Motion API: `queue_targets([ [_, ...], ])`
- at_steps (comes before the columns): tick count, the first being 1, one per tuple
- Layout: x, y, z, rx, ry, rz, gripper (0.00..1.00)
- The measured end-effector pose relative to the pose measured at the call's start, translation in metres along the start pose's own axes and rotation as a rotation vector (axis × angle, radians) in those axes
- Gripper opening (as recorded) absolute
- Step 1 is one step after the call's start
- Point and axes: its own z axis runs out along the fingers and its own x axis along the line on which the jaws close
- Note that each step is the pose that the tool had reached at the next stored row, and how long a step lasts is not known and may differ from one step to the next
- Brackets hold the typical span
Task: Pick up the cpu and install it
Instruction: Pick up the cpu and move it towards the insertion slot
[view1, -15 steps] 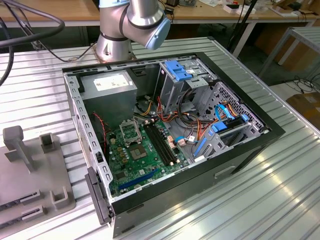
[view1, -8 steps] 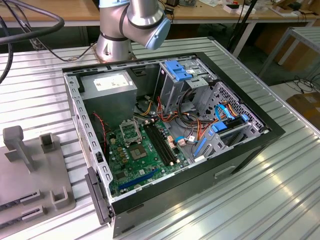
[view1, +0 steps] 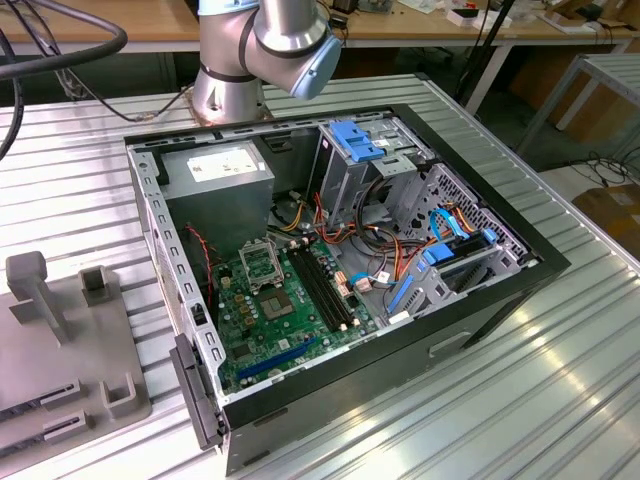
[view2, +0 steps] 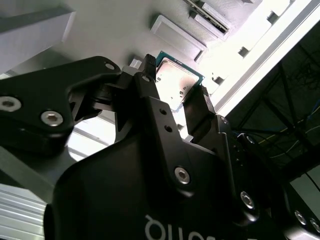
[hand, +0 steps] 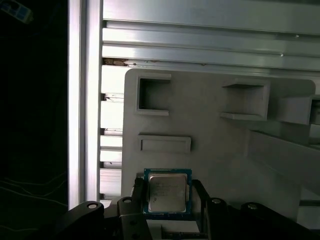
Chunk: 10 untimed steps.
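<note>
Near the table's edge, above the pale grey moulded plastic tray (hand: 210, 145), the black two-fingered hand (hand: 168, 186) pinches the small square silver-topped cpu (hand: 167, 194) by opposite edges, presumably sparing its contact face for seating.

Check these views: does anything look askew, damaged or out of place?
Nothing stands out. The cpu sits square in the gripper, over the grey tray, with no damage that shows.

One cpu (hand: 167, 192), one tray (hand: 215, 145), one case (view1: 420, 365)
</note>
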Motion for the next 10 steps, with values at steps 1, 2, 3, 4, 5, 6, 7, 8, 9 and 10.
queue_targets([
  [1, 0.0, -0.0001, -0.0008, -0.0001, -0.0001, 0.0, 0.47],
  [2, 0.0, -0.0001, -0.0011, -0.0001, -0.0002, 0.0, 0.47],
  [3, 0.0, -0.0001, -0.0014, -0.0001, -0.0002, 0.0, 0.47],
  [4, 0.0, -0.0001, -0.0019, 0.0, 0.0, 0.0, 0.47],
  [5, 0.0, -0.0002, -0.0023, 0.0, -0.0001, 0.0, 0.47],
  [6, 0.0, -0.0002, -0.0027, -0.0001, -0.0001, 0.0, 0.47],
  [7, 0.0, -0.0002, -0.0031, -0.0001, -0.0001, 0.0, 0.47],
  [8, 0.0, -0.0002, -0.0034, -0.0001, -0.0002, 0.0, 0.47],
  [9, -0.0001, -0.0003, -0.0038, -0.0001, -0.0002, 0.0, 0.47],
  [10, -0.0001, -0.0003, -0.0041, -0.0001, -0.0001, 0.0, 0.47],
])
